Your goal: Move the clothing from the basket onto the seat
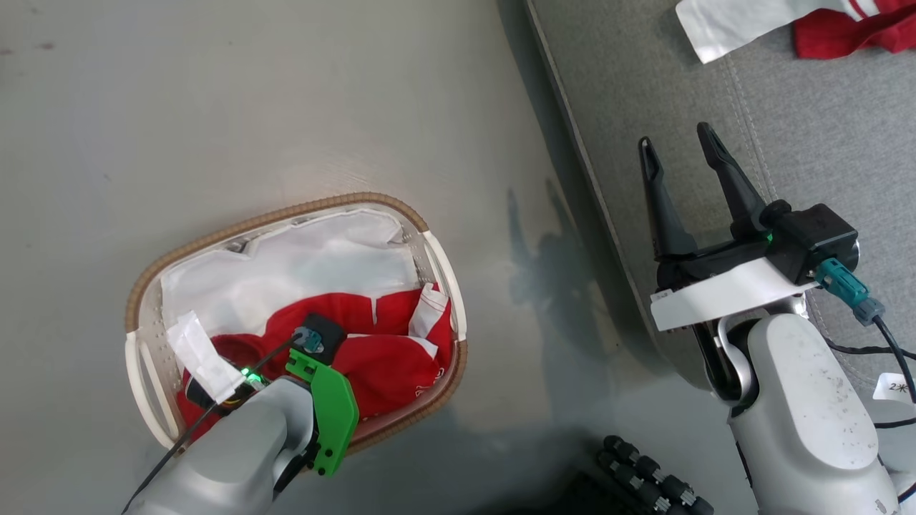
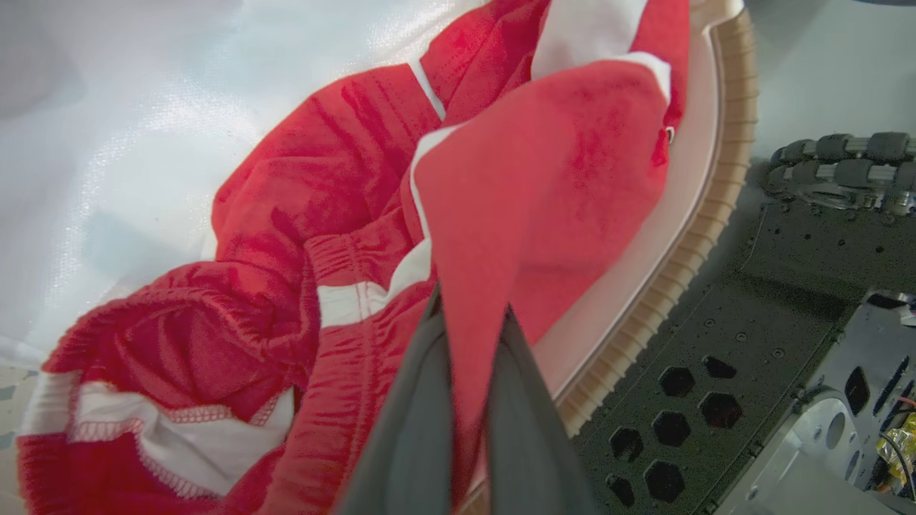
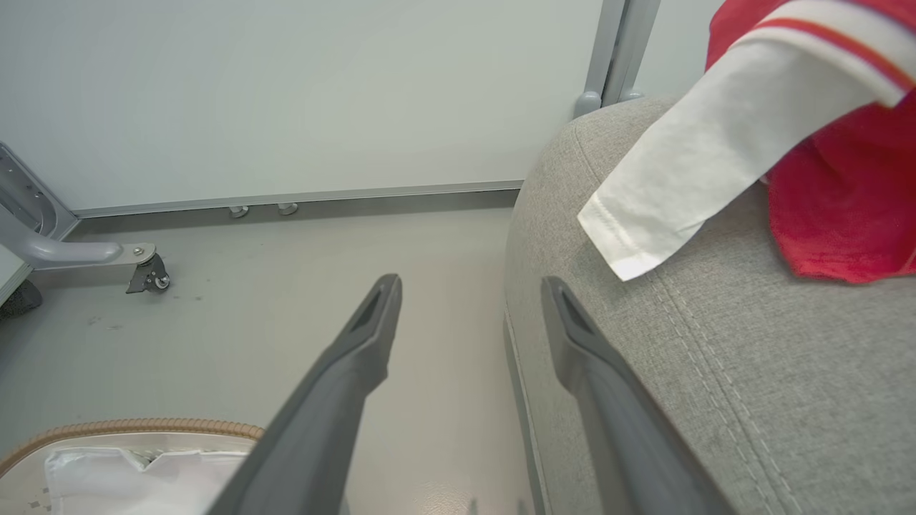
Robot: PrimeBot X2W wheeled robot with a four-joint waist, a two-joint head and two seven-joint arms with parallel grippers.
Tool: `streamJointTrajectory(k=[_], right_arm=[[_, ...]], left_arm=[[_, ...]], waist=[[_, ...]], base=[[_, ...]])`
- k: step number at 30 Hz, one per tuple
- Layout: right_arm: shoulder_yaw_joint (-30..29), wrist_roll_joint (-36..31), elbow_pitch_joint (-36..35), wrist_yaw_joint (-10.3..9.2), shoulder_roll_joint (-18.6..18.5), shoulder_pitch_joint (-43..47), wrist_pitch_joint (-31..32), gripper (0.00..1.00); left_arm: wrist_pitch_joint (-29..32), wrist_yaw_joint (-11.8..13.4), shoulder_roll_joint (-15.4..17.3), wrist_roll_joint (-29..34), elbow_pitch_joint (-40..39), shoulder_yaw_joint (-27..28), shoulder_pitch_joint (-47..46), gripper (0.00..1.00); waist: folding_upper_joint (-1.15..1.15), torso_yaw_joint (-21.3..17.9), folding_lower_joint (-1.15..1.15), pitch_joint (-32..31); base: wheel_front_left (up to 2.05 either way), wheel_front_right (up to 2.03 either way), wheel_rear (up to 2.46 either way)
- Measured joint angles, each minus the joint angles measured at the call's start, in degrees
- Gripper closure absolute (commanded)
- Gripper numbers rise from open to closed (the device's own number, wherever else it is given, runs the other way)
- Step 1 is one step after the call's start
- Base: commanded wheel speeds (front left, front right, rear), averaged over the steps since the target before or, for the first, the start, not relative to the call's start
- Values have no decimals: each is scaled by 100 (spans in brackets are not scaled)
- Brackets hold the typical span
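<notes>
The basket (image 1: pixel 286 211) stands on the floor at lower left, holding red clothing (image 1: pixel 386 365) with white trim on its white liner (image 1: pixel 308 265). My left arm (image 1: pixel 286 429) reaches down into it. In the left wrist view my left gripper (image 2: pixel 469 315) is shut on a raised fold of the red garment (image 2: pixel 544 179), close to the basket's rim (image 2: pixel 715 214). My right gripper (image 1: pixel 676 139) hangs open and empty over the left edge of the grey seat (image 1: pixel 715 86). Another red garment (image 1: pixel 844 32) with a white sleeve (image 1: pixel 744 21) lies on the seat, ahead of the right gripper (image 3: pixel 471 286).
Grey floor separates the basket from the seat's edge (image 3: pixel 522 300). My dark base with roller wheels (image 1: pixel 651 479) sits just below the basket and shows beside its rim (image 2: pixel 837 157). A wall and a metal frame on a caster (image 3: pixel 147 272) stand beyond the floor.
</notes>
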Motion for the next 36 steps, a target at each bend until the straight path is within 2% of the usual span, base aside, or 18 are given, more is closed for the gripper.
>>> streamJointTrajectory(k=[12, 18, 27, 36], right_arm=[[-124, -383, 311, 0, 4, 326, 0, 0], [-197, -563, 464, 0, 4, 594, 0, 0], [-216, -745, 682, 0, 3, 1050, 0, 0], [49, -745, 792, 0, 2, 1225, 0, 0]], left_arm=[[-1289, 0, -27, -135, -10, 114, -16, 100], [-1689, 0, 46, 33, -345, 5, -12, 100], [-1858, 164, 554, 227, -1181, 63, -298, 100], [-1391, 398, 1248, 327, -2373, 316, -1075, 100]], waist=[[0, 259, 0, -950], [0, 435, -1, -1582], [0, 705, -1, -2581], [0, 905, -1, -3405]], base=[[0, 0, 0], [0, 0, 0], [0, 0, 0], [0, 0, 0]])
